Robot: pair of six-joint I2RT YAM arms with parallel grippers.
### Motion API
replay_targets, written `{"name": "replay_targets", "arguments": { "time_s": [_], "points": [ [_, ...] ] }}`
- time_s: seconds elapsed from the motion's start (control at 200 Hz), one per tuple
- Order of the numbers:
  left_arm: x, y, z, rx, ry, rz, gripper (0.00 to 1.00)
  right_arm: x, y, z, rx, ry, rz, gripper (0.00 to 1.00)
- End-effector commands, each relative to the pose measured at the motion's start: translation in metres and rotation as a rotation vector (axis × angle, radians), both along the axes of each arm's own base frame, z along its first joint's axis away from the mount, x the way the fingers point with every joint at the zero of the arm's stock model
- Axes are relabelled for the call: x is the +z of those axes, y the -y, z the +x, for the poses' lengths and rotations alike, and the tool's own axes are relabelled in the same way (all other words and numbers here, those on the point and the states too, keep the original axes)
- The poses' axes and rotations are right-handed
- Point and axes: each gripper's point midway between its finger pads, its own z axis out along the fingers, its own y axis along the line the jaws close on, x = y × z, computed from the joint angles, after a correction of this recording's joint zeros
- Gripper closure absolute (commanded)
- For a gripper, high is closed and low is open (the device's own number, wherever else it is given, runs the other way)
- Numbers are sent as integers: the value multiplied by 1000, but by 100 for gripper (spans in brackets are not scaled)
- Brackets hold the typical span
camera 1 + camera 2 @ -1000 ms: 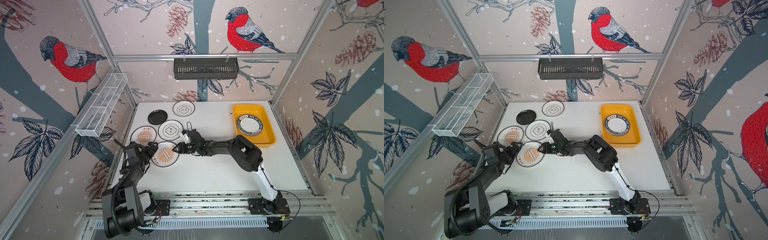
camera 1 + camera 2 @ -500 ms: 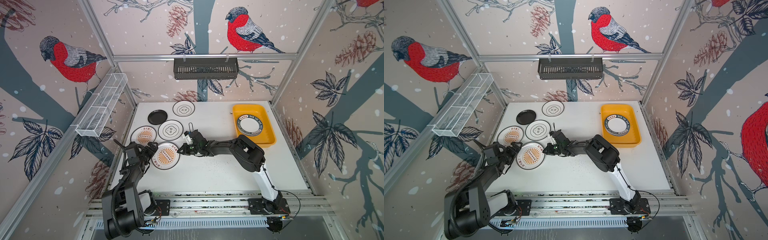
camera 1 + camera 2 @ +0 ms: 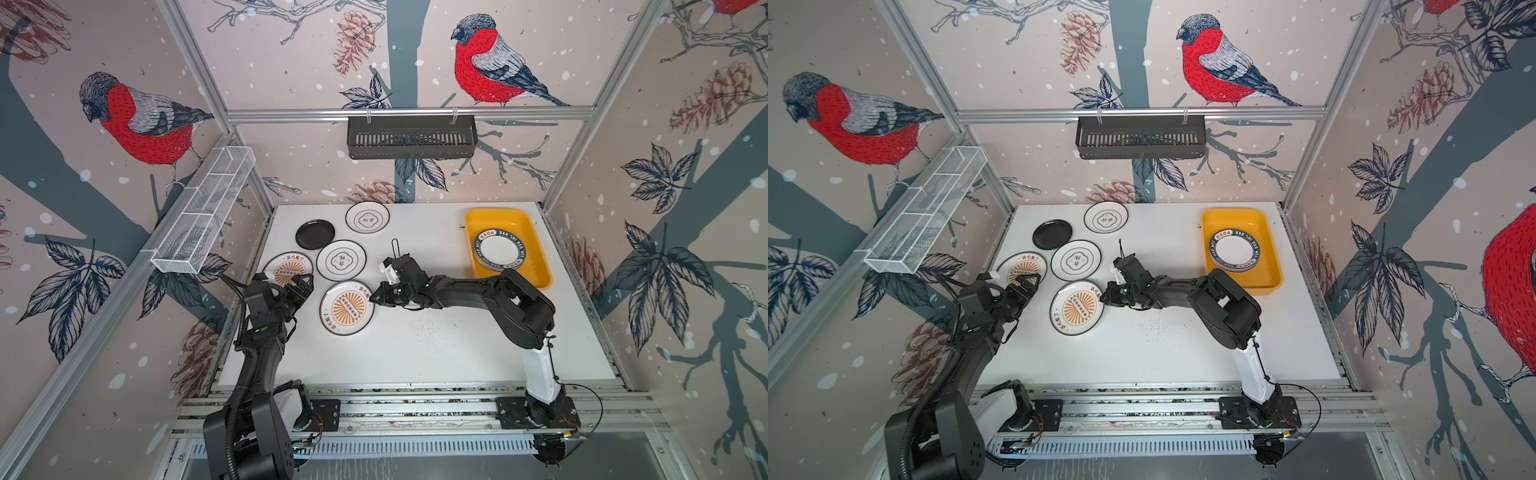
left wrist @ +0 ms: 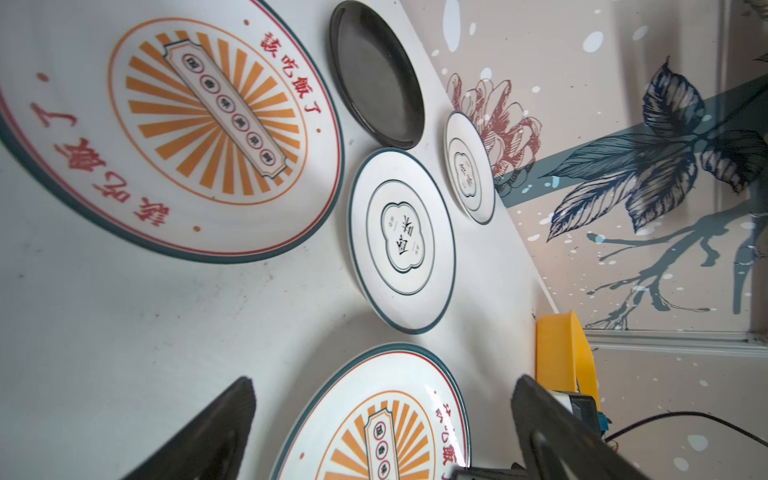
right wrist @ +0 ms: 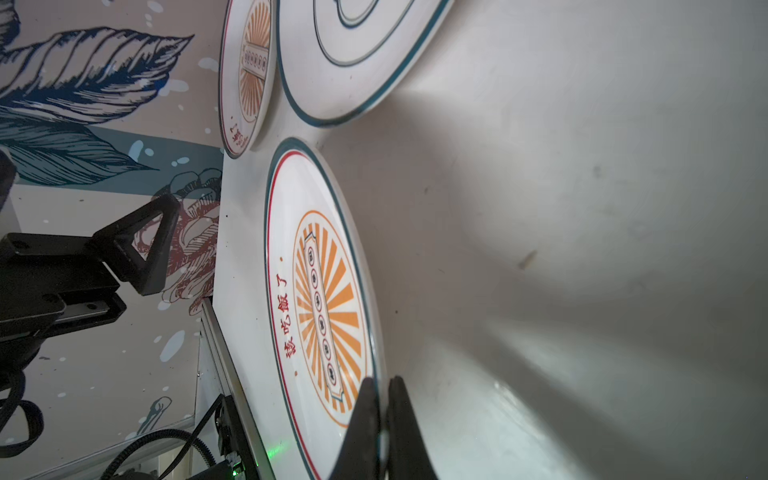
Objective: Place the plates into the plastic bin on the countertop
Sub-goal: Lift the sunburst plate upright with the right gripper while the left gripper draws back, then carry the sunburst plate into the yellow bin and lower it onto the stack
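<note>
Several plates lie on the white countertop (image 3: 436, 340). They are two orange sunburst plates (image 3: 348, 307) (image 3: 279, 266), two with black emblems (image 3: 340, 260) (image 3: 367, 216) and a small black one (image 3: 315, 234). My right gripper (image 3: 373, 297) (image 5: 384, 386) is shut on the right rim of the nearer sunburst plate (image 5: 324, 299) (image 3: 1077, 307). My left gripper (image 3: 303, 284) (image 4: 382, 381) stands open just left of that plate, over the edge of the other sunburst plate. The yellow plastic bin (image 3: 496, 216) at the back right holds a green-rimmed plate (image 3: 500, 249).
A black slotted basket (image 3: 411, 137) hangs on the back wall. A white wire rack (image 3: 208, 212) runs along the left wall. Aluminium framing edges the countertop. Dark specks dot the surface in front of the right arm (image 3: 424, 328).
My right gripper has shut on the near sunburst plate's rim, and the plate has shifted a little to the right. The left gripper has stayed open and risen a little.
</note>
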Motion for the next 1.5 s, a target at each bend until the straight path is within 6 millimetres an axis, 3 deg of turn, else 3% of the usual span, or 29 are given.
{"name": "replay_targets", "arguments": {
  "time_s": [0.0,0.225,0.41,0.62,0.801,1.076,1.196,1.231,1.256,1.361,1.491],
  "points": [
    [20,14,3,-76,65,-22,4,24,11,11,-56,19,29,98],
    [56,52,18,-208,161,0,4,59,51,35,-163,64,63,99],
    [74,108,27,-402,229,11,4,83,82,55,-234,92,105,99],
    [98,178,33,-608,319,145,4,109,128,78,-343,134,123,99],
    [117,213,43,-695,387,151,3,131,176,92,-454,170,128,99],
    [125,278,53,-841,410,173,4,166,256,94,-650,232,151,99],
    [122,314,46,-917,434,141,4,175,289,91,-736,248,152,99],
    [118,325,41,-946,437,136,4,170,298,91,-760,236,141,99],
    [130,334,42,-956,471,135,4,178,305,89,-775,252,151,99],
    [132,362,33,-1012,507,164,4,179,330,86,-839,253,152,99],
    [135,385,32,-1053,526,190,4,178,359,83,-912,259,155,99]
  ]
}}
